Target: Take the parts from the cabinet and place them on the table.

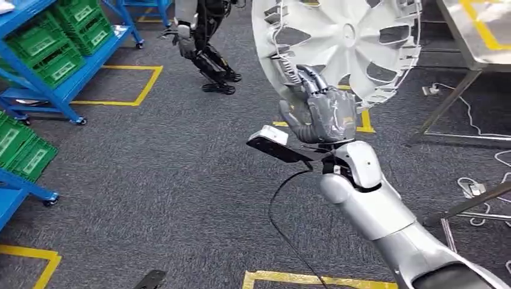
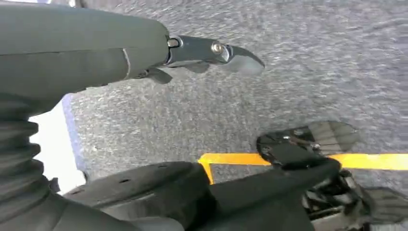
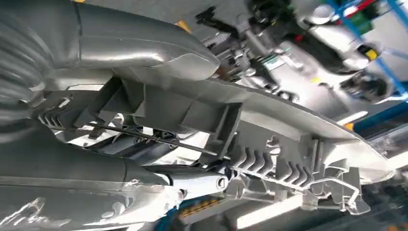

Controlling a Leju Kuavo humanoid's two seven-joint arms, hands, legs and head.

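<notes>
Transport is the step in hand, as judged from the frames: the wheel cover (image 1: 337, 42) is off the cabinet and carried in the air above the carpet, not yet set down. The right hand (image 1: 316, 108) grips the cover at its lower rim, fingers closed over the edge; in the right wrist view the thumb (image 3: 144, 45) lies across the ribbed back of the rim. The steel surface (image 1: 476, 36) stands ahead and to the right. The next move calls for swinging the cover over that surface and lowering it flat. The left hand (image 2: 211, 53) hangs over the floor, fingers extended, holding nothing.
</notes>
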